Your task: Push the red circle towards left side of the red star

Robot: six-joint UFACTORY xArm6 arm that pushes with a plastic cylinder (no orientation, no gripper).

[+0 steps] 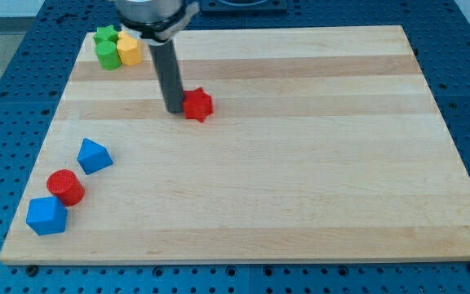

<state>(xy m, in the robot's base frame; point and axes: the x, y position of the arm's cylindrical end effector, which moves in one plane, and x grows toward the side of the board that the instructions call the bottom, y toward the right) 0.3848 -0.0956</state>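
Observation:
The red circle [65, 187] is a short red cylinder near the view's bottom left, between two blue blocks. The red star [197, 104] lies in the upper middle-left of the wooden board [300, 188]. My tip [174, 110] rests on the board right against the red star's left side, far up and to the right of the red circle.
A blue triangular block [94, 155] sits just above the red circle and a blue cube [46, 216] just below it. A green star [104, 36], a green cylinder [107, 55] and a yellow block [129, 50] cluster at the top left corner.

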